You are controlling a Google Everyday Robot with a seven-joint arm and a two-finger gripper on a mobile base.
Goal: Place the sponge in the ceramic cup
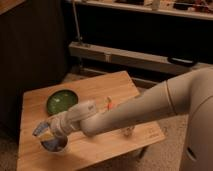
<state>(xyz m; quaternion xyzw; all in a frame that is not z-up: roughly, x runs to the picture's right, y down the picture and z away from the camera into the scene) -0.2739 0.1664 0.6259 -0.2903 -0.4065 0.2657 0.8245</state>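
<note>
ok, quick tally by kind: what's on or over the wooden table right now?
bowl, green: 1
cup: 1
sponge, light blue: 1, gripped in the hand just above the cup at the table's front-left
small orange item: 1
pale item partly hidden under the arm, kind unclear: 1
Total: 5

The pincer [46, 132] holds the sponge [39, 130] over the ceramic cup [55, 145], bowl [62, 101] behind.

Dim warm light falls on the gripper [47, 132] above the table's [120, 87] near-left corner.
</note>
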